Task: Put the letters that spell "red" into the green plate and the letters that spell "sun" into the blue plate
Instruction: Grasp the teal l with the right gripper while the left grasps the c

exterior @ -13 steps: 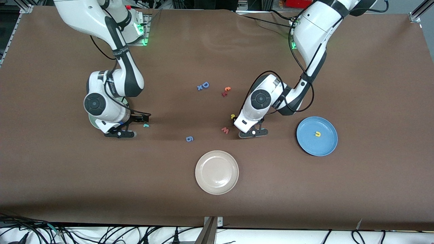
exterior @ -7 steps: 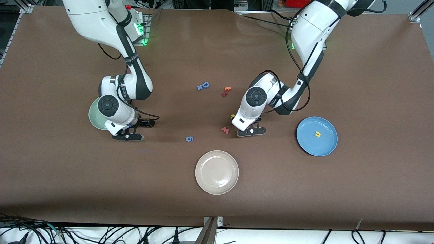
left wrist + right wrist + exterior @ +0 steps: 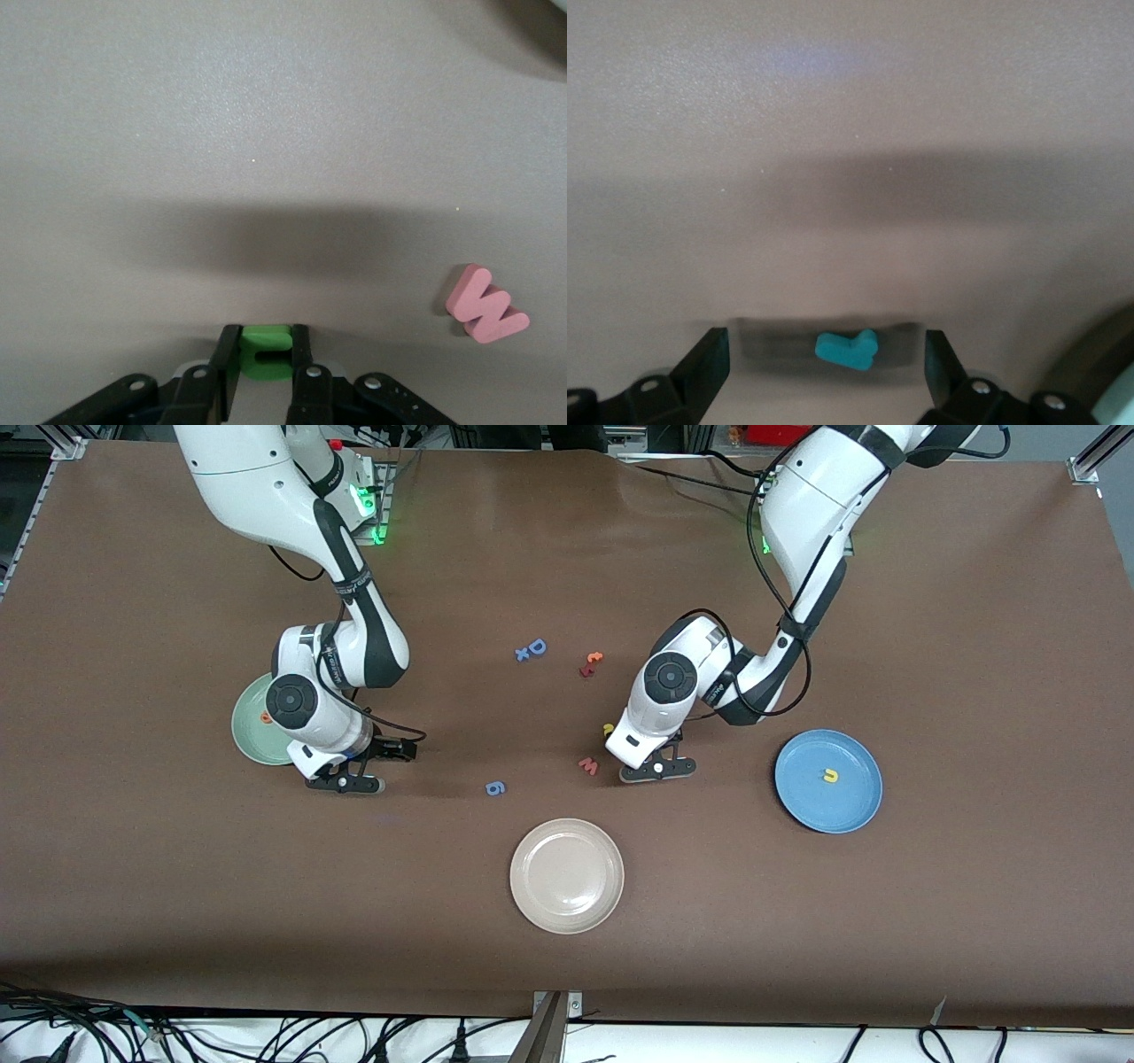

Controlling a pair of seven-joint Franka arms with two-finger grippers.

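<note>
**Front view.** The left gripper (image 3: 657, 769) is down at the table just beside the pinkish-red "w" (image 3: 588, 765), with a yellow letter (image 3: 608, 729) close by its wrist. The blue plate (image 3: 828, 781), toward the left arm's end of the table, already carries a yellow u/n letter (image 3: 830, 776). The right gripper (image 3: 347, 777) is low beside the green plate (image 3: 252, 731), which holds an orange letter (image 3: 265, 717). A beige-white plate (image 3: 567, 875), a blue "g" (image 3: 495, 787) and a blue "D" (image 3: 535, 646) are distractors.

**Left wrist view.** The fingers (image 3: 229, 363) are clenched on the bright green letter (image 3: 266, 352), which sits between them on the table (not yet lifted). The "w" (image 3: 485, 305) lies apart from them.

**Right wrist view.** The fingers (image 3: 709, 363) stand spread wide, with the small teal letter (image 3: 847, 348) on the table between them, touching neither.

**Risks.** The left grip shows only part of the small letter, so it could pivot or slip out on lifting. On the right, the teal letter lies skewed between the fingers; closing may turn it or squeeze it out.
</note>
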